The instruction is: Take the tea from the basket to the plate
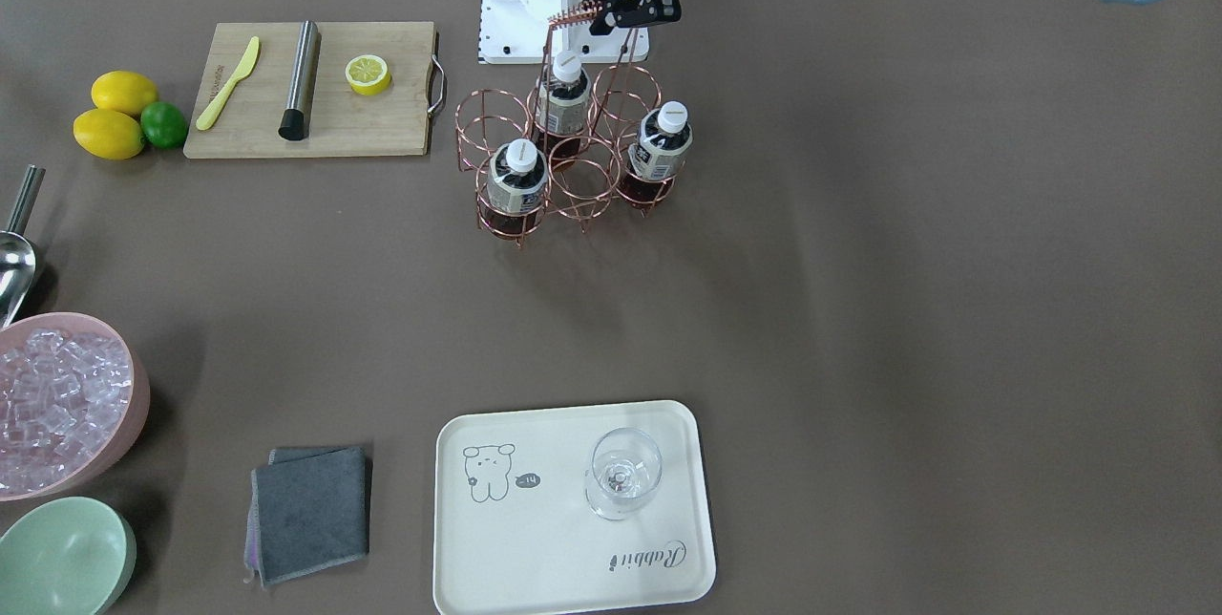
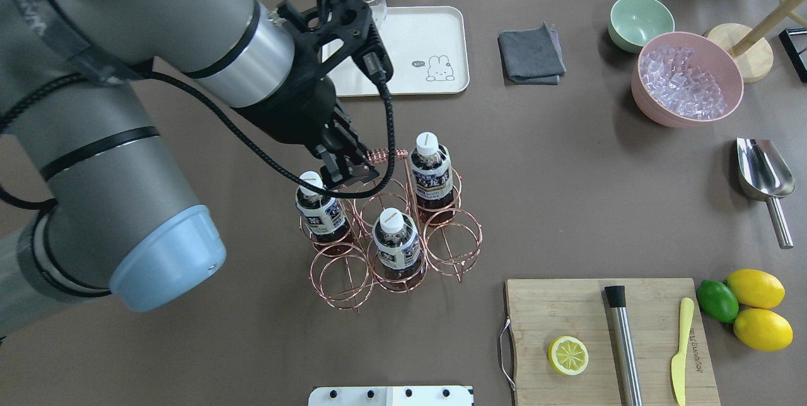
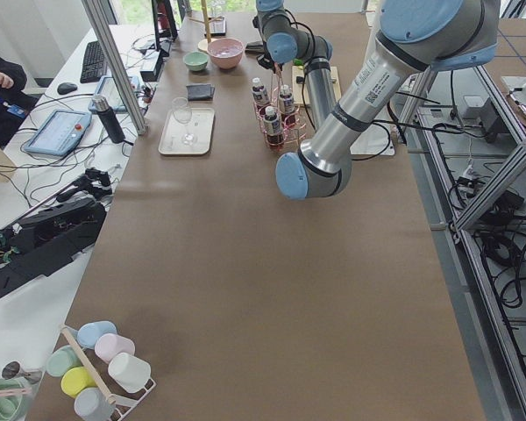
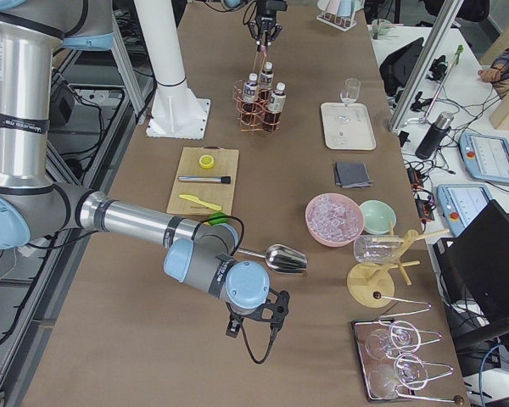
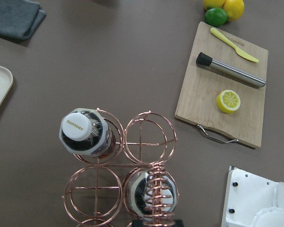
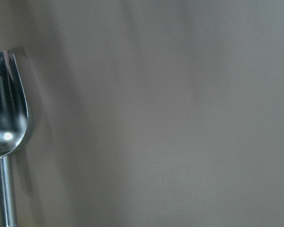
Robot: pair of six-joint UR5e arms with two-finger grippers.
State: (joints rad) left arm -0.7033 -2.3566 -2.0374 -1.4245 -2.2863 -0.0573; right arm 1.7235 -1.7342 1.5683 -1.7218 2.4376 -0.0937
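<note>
Three tea bottles [image 1: 518, 178] [image 1: 563, 95] [image 1: 662, 145] with white caps stand in the copper wire basket [image 2: 455, 237] at mid-table. My left gripper [image 2: 345, 173] hangs just over the basket, above its left-hand bottle [image 2: 321, 210] and at the coiled handle top [image 1: 576, 15]. Its fingers look mostly closed, with the handle between them. The cream plate [image 1: 535, 548] lies at the table's far side and holds a clear glass [image 1: 622, 472]. My right gripper [image 4: 254, 320] shows only from the side camera, low over the table near a metal scoop [image 4: 284, 259]; it is wide open.
A wooden cutting board [image 1: 372, 128] holds a lemon half, a steel muddler and a yellow knife. Two lemons and a lime [image 1: 164, 124] lie beyond it. A pink bowl of ice [image 1: 67, 405], a mint bowl [image 1: 62, 558] and a grey cloth [image 1: 310, 512] sit beside the plate.
</note>
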